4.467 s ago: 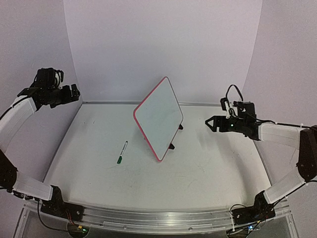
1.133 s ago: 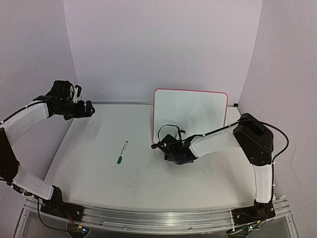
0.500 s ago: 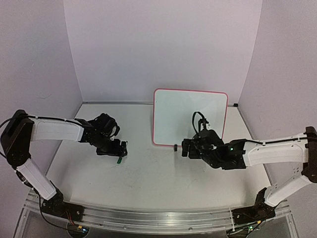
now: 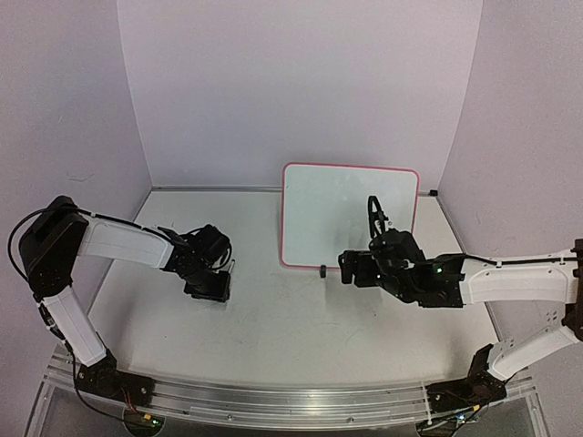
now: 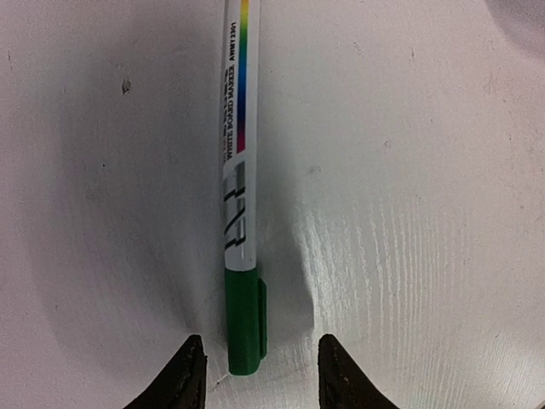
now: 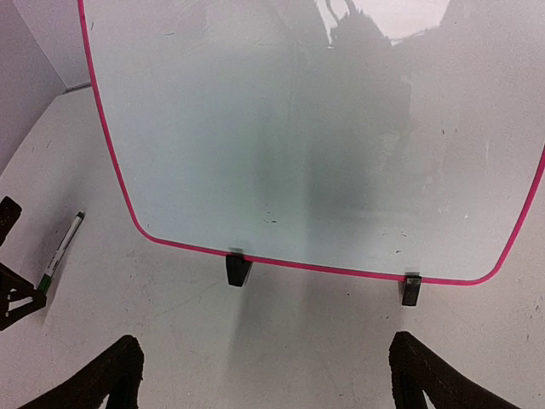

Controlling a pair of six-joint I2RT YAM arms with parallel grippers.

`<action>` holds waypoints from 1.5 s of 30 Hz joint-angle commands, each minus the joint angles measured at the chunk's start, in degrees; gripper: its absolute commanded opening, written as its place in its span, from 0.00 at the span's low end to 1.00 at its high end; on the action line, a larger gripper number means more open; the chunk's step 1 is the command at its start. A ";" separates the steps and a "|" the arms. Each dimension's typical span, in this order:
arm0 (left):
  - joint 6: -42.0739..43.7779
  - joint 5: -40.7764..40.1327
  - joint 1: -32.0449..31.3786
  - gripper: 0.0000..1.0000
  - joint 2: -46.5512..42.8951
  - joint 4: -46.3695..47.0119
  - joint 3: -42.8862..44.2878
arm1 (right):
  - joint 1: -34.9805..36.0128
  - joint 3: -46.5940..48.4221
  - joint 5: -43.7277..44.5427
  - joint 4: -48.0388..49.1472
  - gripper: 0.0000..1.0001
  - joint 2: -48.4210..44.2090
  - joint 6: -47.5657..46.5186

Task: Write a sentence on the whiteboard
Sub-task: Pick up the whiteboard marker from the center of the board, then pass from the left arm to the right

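The whiteboard (image 4: 346, 214) stands upright on two black feet near the back, pink-rimmed. Its face (image 6: 324, 128) is bare, and no sentence is in view. A white marker (image 5: 238, 170) with a green cap (image 5: 245, 328) lies flat on the table. My left gripper (image 5: 255, 379) is low over it, open, with one fingertip on each side of the cap and a gap to each. In the top view that gripper (image 4: 214, 284) covers most of the marker. My right gripper (image 6: 268, 375) is open wide and empty, facing the board's lower edge from just in front (image 4: 348, 270).
The right wrist view shows the marker (image 6: 61, 251) left of the board, with the left gripper's black fingers (image 6: 10, 298) beside it. White walls close in the table at the back and sides. The arms' base rail (image 4: 291, 401) runs along the near edge.
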 commanded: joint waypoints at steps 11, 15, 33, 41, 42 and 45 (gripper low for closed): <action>0.22 -5.40 0.05 0.16 2.39 -3.07 3.43 | -0.12 -0.14 -2.79 2.30 0.95 -0.37 0.63; -0.04 -4.50 0.05 0.09 2.53 -2.19 2.18 | -0.29 0.23 -3.82 2.31 0.95 -0.73 0.14; 14.83 9.08 -0.07 0.00 -13.29 -4.90 1.28 | -15.12 9.45 -47.95 -6.71 0.95 -3.10 -14.08; 31.75 24.61 -0.90 0.00 -19.76 -16.50 10.50 | -16.92 21.77 -69.14 -15.50 0.96 1.55 -15.18; 33.33 26.37 -1.29 0.00 -20.28 -17.17 11.12 | -16.93 22.70 -70.94 -15.70 0.96 2.67 -14.91; 36.43 31.29 -2.30 0.00 -21.85 -17.94 12.56 | -16.89 24.65 -74.10 -16.20 0.95 5.21 -13.92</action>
